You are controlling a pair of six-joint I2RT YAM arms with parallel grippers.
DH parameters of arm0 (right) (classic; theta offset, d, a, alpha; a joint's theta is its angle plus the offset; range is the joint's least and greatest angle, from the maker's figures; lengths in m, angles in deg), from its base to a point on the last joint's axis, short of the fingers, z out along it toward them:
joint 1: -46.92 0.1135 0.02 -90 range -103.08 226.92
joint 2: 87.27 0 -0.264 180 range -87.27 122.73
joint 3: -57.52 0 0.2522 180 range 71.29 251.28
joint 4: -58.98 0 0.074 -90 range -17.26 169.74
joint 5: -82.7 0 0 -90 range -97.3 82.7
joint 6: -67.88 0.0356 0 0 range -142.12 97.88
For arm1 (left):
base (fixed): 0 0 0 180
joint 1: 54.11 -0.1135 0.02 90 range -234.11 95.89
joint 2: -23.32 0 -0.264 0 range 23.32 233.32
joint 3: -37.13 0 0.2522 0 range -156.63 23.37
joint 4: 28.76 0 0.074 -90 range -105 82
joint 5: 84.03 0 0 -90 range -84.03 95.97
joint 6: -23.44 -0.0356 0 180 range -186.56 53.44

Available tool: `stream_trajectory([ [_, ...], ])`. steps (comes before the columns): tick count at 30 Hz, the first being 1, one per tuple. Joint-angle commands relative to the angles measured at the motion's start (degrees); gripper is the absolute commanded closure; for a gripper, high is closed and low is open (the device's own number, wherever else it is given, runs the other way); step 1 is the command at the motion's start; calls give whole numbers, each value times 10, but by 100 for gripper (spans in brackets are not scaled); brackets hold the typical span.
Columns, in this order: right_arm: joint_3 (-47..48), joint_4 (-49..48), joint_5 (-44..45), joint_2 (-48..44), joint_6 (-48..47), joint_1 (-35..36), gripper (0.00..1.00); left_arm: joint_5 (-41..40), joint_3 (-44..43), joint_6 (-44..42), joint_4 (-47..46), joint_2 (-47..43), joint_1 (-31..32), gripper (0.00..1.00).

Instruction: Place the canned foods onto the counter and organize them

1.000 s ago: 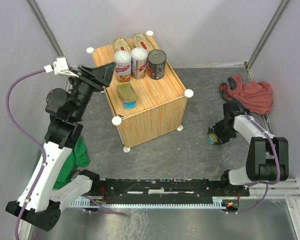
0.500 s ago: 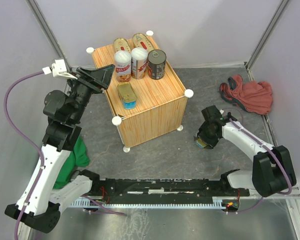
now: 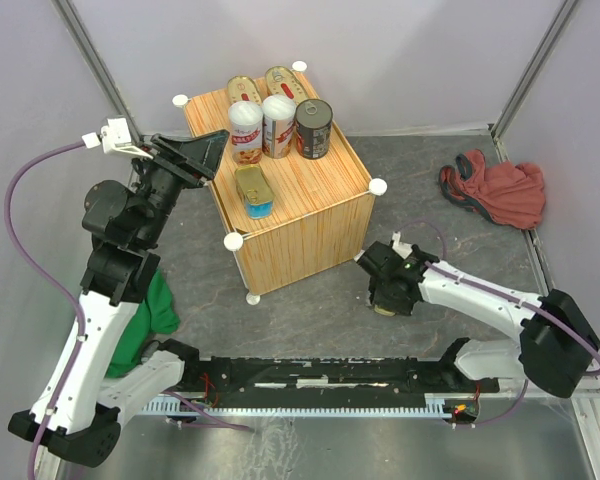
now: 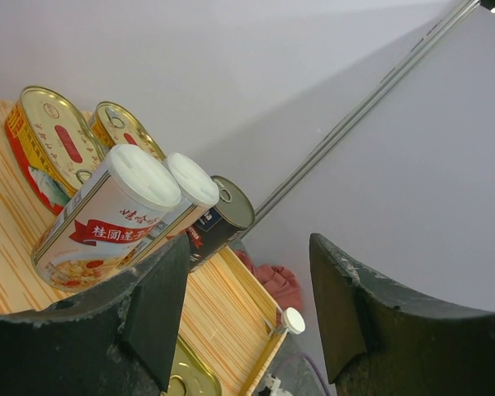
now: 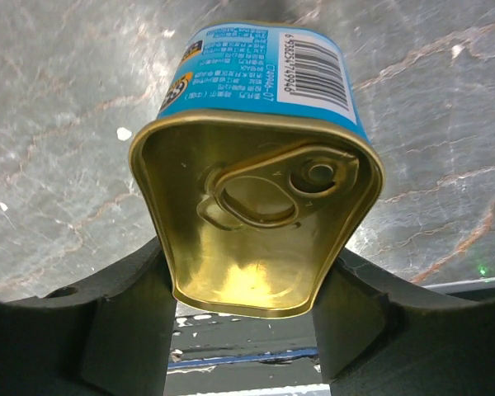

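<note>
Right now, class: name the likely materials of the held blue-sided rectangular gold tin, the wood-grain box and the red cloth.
Blue-sided rectangular gold tin: metal, glossy reflective lid with pull tab. Wood-grain box: probably laminated board, matte striped grain. Red cloth: soft fabric, crumpled folds.

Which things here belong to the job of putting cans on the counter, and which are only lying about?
For the job: the counter; on it two oval cans, two white-lidded cans, one dark can and one rectangular can; a second rectangular can in the right gripper.
Lying about: the red cloth on the right; the green cloth on the left.
</note>
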Motion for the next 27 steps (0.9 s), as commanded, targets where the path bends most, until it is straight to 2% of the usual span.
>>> stream_trajectory([
  [1, 6, 5, 61, -1, 18, 64, 82, 15, -27, 20, -3, -7, -2, 34],
  [8, 26, -23, 63, 47, -46, 167, 82, 17, -32, 20, 5, -7, -2, 34],
  [15, 20, -76, 40, 78, -107, 233, 77, 15, -37, 14, 20, -11, -2, 34],
  [22, 19, -78, 63, 81, -140, 258, 59, 12, -32, 13, 28, -22, -2, 35],
  [27, 17, -75, 83, 74, -146, 263, 43, 11, -32, 14, 33, -26, -2, 35],
])
